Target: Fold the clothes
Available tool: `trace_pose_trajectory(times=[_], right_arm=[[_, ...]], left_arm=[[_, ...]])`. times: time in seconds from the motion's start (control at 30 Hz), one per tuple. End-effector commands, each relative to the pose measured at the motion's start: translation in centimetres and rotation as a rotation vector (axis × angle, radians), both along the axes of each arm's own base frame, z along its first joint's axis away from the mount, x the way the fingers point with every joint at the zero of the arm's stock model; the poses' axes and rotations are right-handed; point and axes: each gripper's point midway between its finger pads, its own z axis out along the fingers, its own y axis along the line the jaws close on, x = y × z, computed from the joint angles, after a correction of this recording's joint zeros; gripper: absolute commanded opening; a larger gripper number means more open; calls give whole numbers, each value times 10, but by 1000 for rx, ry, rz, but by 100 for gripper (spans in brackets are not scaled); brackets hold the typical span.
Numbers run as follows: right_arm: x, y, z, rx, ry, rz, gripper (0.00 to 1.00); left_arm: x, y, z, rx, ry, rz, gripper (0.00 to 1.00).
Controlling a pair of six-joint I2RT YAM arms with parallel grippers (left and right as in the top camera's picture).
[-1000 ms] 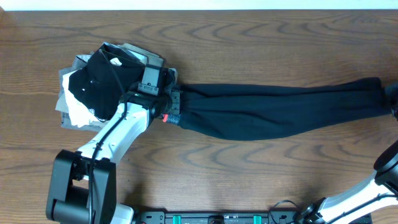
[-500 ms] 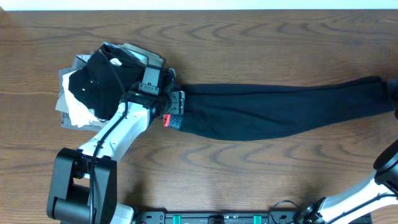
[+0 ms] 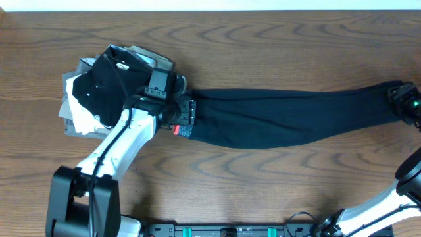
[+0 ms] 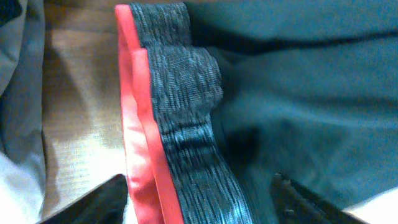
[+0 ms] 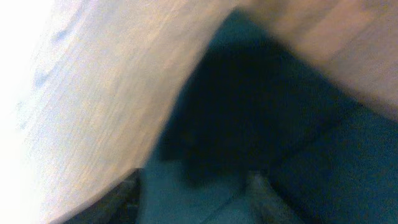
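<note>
Wooden tabletop from edge to edge, and the leggings lie stretched in a long band across the middle of the overhead frame, waist at centre-left and ankles out at the right edge. The left gripper sits right over the grey and red waistband. Its wrist view shows the fingers spread wide with the band between them and nothing pinched. The right gripper is at the ankle end, but its own camera is a blur, though its fingers are still apart, not clamped. A pile of other clothes sits upper left, just beside the waist end. The fabric looks light, limp and stretchy and will likely sag and slide, so the thick waistband and the cuffs look like the surest holds.
</note>
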Motion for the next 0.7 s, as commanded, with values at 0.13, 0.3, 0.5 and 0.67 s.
trace_pose_trajectory(times=[0.13, 0.3, 0.5, 0.67], right_arm=[[17, 47, 22, 152, -153, 205, 12], [17, 45, 20, 139, -140, 194, 14], [13, 48, 16, 157, -119, 191, 16], [14, 53, 20, 180, -139, 212, 17]], left_arm=[[1, -3, 9, 14, -34, -97, 26], [-1, -3, -15, 42, 17, -139, 24], [11, 0, -58, 85, 59, -132, 22], [26, -4, -55, 63, 13, -96, 40]])
